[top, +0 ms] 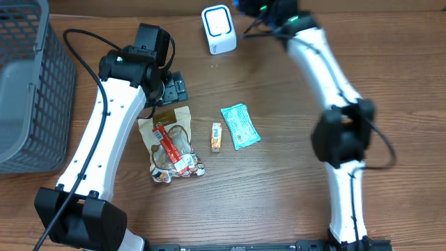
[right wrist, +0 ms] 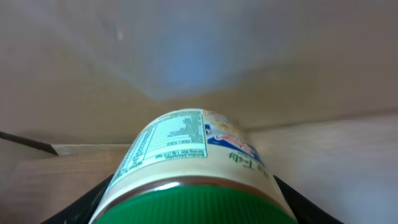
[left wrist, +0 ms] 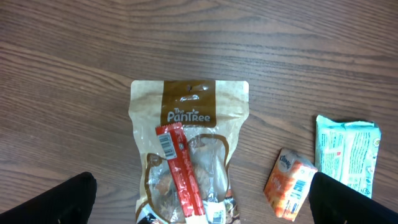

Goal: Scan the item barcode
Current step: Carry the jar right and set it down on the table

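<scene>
- Right gripper (right wrist: 193, 198) is clamped around a jar (right wrist: 186, 146) at the table's 1 o'clock, near the white scanner (top: 218, 28); left gripper (left wrist: 202, 202) gapes wide, holding nothing.
- The jar has a cream label with a nutrition table and a green lid (right wrist: 186, 210).
- A grey mesh basket (top: 28, 90) sits at 9 o'clock; a pouch (left wrist: 186, 106) shows snacks through its window.
- The jar's long axis runs away from the wrist camera, lid nearest.

I'm getting overhead looking straight down on the whole table (top: 279, 195). Left wrist is facing down, close over the snack pouch (left wrist: 186, 102), which overhead is also showing. Right wrist is looking outward, jar (right wrist: 186, 143) filling its lower middle.
</scene>
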Motion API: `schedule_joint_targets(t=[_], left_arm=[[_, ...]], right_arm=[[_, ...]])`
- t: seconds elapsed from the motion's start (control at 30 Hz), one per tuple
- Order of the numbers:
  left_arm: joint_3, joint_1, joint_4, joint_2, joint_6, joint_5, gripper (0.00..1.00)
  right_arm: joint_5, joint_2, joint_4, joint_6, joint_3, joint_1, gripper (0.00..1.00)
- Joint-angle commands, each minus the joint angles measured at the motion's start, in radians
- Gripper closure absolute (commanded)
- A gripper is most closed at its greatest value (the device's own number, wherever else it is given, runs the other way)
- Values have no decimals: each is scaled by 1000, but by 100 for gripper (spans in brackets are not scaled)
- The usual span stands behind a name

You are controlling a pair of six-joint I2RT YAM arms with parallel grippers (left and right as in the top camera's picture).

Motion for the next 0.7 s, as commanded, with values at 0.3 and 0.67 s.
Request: schedule_joint_targets(t=[0.3, 0.67], left_arm=[[16, 2, -2, -18, 15, -12, 0], [16, 2, -2, -18, 15, -12, 0]], right_arm=[[29, -158, -777, -6, 5, -322, 91], [86, -158, -943, -6, -273, -514, 91]])
